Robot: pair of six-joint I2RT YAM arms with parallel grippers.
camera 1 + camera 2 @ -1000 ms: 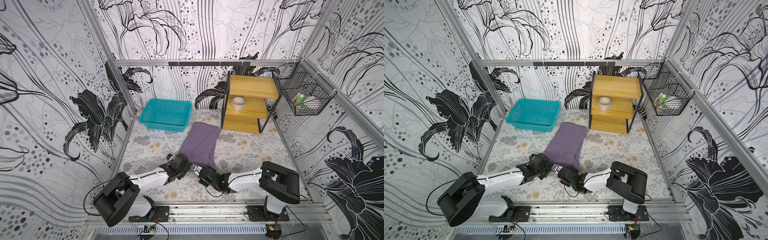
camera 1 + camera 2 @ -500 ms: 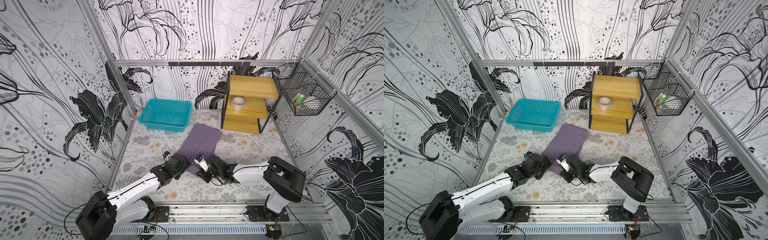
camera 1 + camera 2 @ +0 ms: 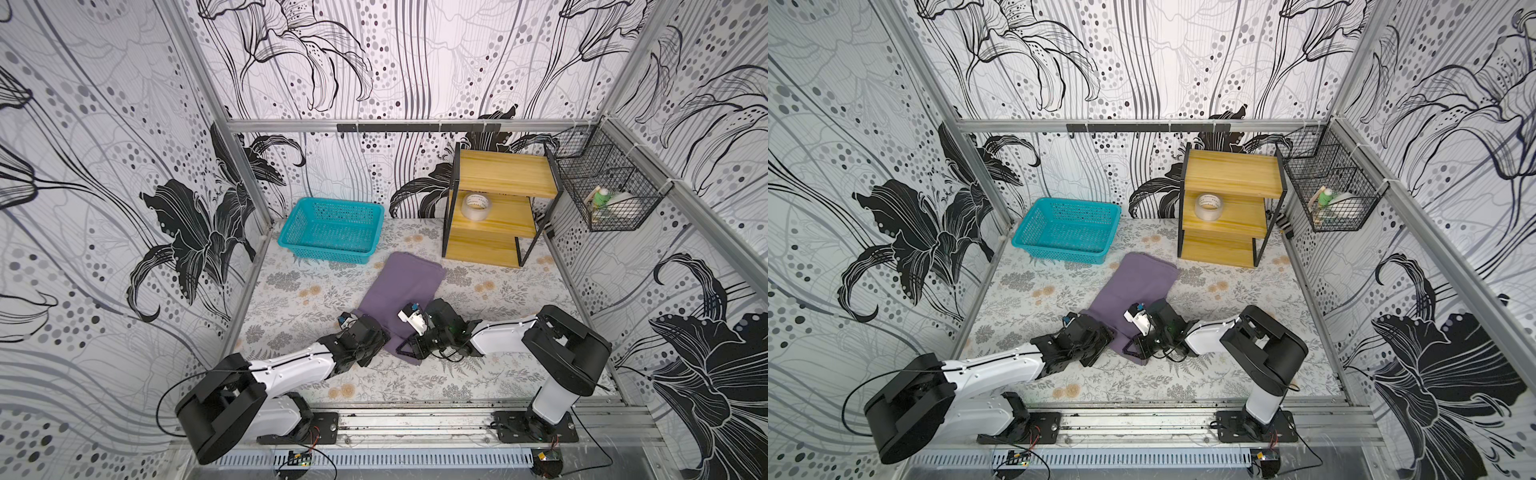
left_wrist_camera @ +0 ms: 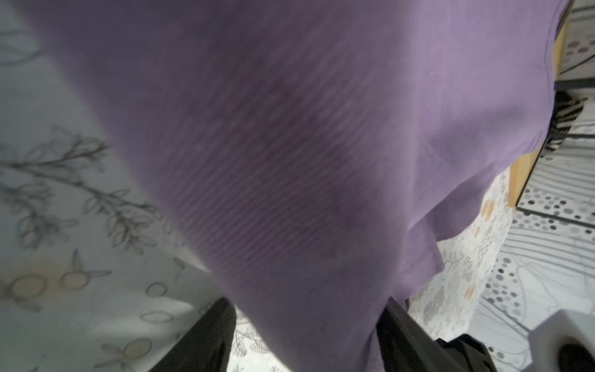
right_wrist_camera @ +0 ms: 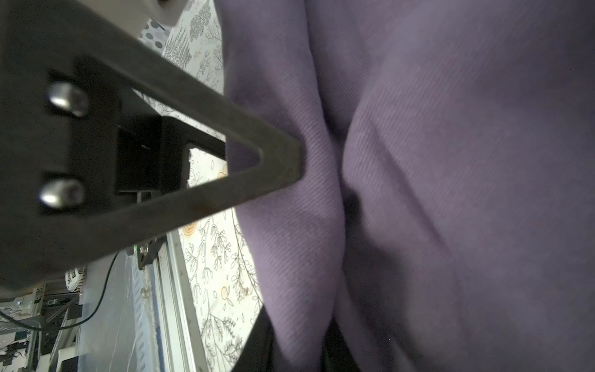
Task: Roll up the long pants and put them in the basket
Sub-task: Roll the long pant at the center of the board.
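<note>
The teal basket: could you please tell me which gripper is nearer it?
Left. The left gripper is in front of the teal basket, by the long pants; the right gripper is farther off, toward the shelf.

1. Long pants (image 3: 399, 286) laid on table (image 3: 291, 299), in front of basket (image 3: 328, 254).
2. Shelf unit (image 3: 505, 178) placed right of basket; tape roll (image 3: 476, 206) set on its middle shelf.
3. Wire cage (image 3: 623, 216) hung on right wall, beside shelf unit.
</note>
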